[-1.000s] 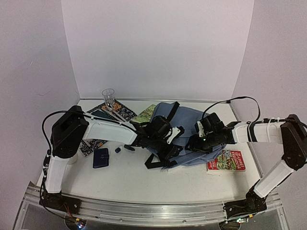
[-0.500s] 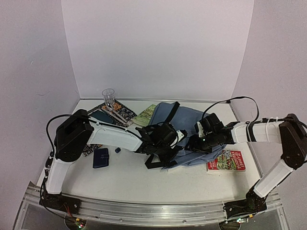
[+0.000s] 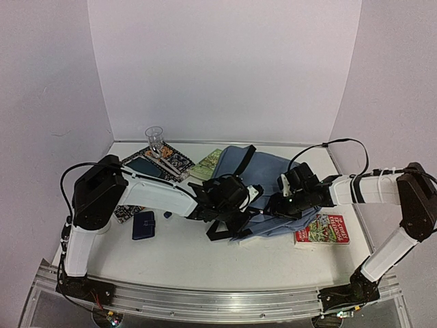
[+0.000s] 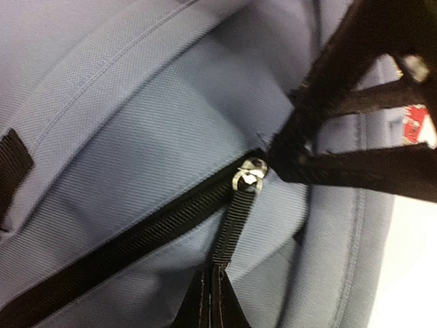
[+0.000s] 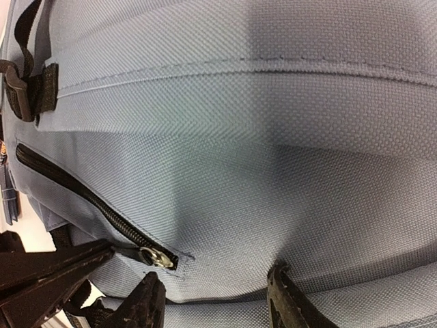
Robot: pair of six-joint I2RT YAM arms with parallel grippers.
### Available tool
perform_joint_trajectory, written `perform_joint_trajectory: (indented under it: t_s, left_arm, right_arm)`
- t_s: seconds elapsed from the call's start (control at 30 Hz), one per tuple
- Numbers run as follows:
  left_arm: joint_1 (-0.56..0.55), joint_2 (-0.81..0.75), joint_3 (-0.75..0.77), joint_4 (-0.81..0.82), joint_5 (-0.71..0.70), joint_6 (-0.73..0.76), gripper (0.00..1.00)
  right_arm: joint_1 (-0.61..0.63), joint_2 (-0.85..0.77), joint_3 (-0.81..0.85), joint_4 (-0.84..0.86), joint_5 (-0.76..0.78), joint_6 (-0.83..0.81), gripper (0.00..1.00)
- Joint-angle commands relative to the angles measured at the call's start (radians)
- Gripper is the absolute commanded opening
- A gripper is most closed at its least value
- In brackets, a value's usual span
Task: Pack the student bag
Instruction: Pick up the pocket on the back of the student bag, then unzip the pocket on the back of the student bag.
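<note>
wrist cameras are revealing what the overhead view is hiding. left gripper [image 4: 210, 292] is clamping fully closed on the woven zipper pull [image 4: 231, 222] of the student bag [image 3: 270, 171], which is lying right of centre on the table [image 3: 177, 253]. right gripper [image 5: 217, 290] is resting partly open on ribbed grey-blue twill, holding nothing. since half a second ago, left gripper is sitting slightly further left.

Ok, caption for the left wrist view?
Student bag close-up: left hand pinching the ribbon pull taut below the metal zipper slider.
</note>
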Motion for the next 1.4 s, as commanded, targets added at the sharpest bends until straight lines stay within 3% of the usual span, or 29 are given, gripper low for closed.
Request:
perform_joint_trajectory:
  t_s: [0.0,0.2,0.37,0.57,0.7,0.73,1.0,1.37]
  left_arm:
    - [0.008,-0.071,-0.026,0.029,0.103,-0.020,0.13]
    - [0.008,-0.048,-0.010,0.064,0.117,0.017,0.34]
    - [0.008,0.016,0.033,0.065,0.065,0.045,0.37]
    - [0.007,0.080,0.055,0.064,-0.006,0.062,0.29]
    - [0.008,0.092,0.051,0.064,-0.009,0.061,0.03]
    - [0.008,0.085,0.045,0.064,-0.008,0.059,0.01]
    - [0.020,-0.064,-0.045,0.068,-0.054,-0.003,0.00]
    - [0.123,-0.219,-0.232,0.045,-0.097,-0.091,0.00]
  right_arm:
    - [-0.003,-0.001,-0.018,-0.076,-0.018,-0.009,0.50]
    - [-0.003,-0.008,-0.019,-0.075,-0.022,-0.009,0.50]
    - [-0.002,-0.006,-0.018,-0.074,-0.028,-0.005,0.50]
    - [-0.003,0.006,-0.006,-0.070,-0.040,-0.002,0.49]
    - [-0.002,0.019,-0.001,-0.066,-0.049,0.000,0.49]
    - [-0.002,0.020,-0.002,-0.066,-0.045,0.002,0.49]
    - [-0.029,0.007,-0.037,-0.072,-0.004,0.004,0.47]
    - [-0.094,-0.005,-0.085,-0.075,0.023,0.001,0.46]
